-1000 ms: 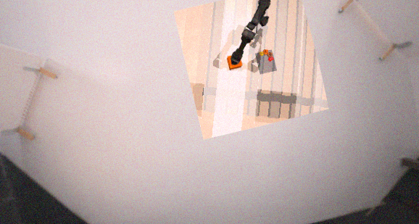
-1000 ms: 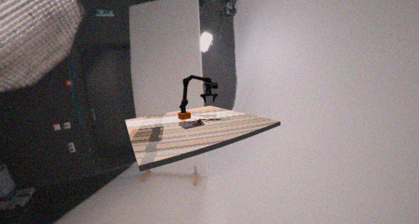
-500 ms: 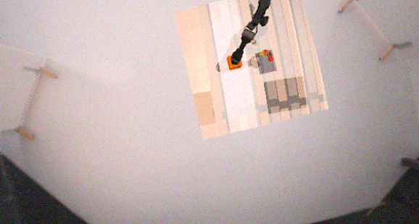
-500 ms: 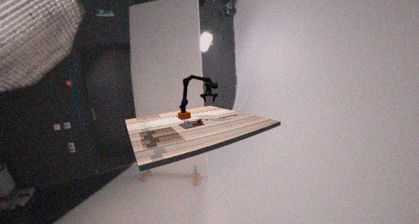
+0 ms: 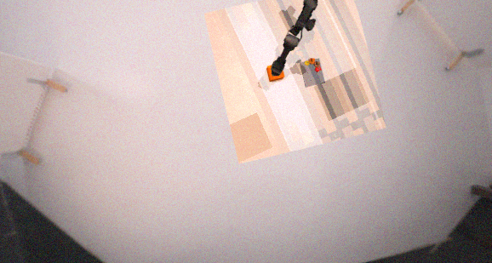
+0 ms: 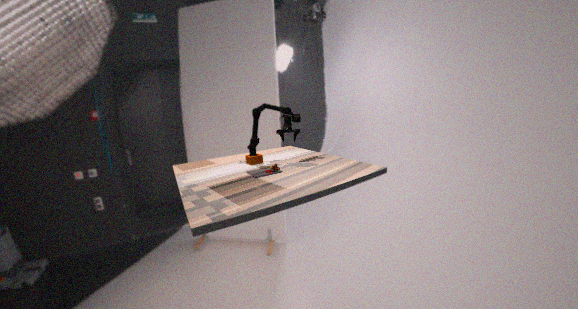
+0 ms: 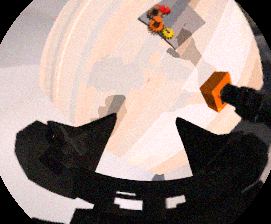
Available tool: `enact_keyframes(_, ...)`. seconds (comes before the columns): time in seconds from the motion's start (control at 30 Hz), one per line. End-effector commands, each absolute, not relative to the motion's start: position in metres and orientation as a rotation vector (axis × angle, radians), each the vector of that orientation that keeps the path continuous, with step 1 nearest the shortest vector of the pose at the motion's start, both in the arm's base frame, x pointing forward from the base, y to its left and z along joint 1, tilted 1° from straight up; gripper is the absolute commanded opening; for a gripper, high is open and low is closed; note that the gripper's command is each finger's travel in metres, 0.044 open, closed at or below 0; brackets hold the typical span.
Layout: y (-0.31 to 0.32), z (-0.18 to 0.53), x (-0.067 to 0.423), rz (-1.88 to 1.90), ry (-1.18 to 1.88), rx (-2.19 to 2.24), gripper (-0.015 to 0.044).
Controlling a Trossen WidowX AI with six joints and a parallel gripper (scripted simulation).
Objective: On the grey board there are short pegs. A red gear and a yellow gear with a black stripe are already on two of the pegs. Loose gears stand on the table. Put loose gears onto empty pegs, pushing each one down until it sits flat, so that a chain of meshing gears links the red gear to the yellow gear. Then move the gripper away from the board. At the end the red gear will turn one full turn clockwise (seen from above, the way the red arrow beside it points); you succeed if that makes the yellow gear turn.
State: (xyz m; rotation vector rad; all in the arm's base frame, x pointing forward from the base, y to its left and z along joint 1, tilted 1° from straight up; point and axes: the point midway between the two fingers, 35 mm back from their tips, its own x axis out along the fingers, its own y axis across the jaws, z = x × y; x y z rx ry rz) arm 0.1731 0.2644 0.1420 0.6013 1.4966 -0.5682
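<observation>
The grey board [image 5: 313, 79] [image 6: 257, 174] [image 7: 195, 22] lies on the table. The red gear [image 5: 317, 69] [image 7: 164, 11] and the yellow gear [image 5: 307, 63] [image 7: 168, 35] are on it. Between them are an orange gear [image 5: 311, 60] [image 7: 156, 25] and a brown gear [image 7: 155, 12]. The four form a close curved row; in the wrist view neighbours look in contact, but tooth meshing and flatness are too small to tell. My gripper [image 6: 288, 140] [image 7: 147, 117] is open and empty, high above the table and off to the side of the board. No loose gear is discernible on the table.
The orange arm base [image 5: 275, 73] [image 6: 254, 159] [image 7: 216, 91] stands on the patterned table [image 5: 251, 140] [image 6: 340, 175], near the board. The arm rises from it and reaches past the board's yellow-gear end. Shadows of the arm fall on the table.
</observation>
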Motion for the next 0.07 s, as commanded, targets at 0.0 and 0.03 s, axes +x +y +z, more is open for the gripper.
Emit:
enact_keyframes(0.0, 0.2647, 0.1424, 0.1722, -0.570, 1.501, 0.605, 0.0440)
enact_keyframes(0.03, 0.2647, 0.1424, 0.1722, -0.570, 1.501, 0.605, 0.0440)
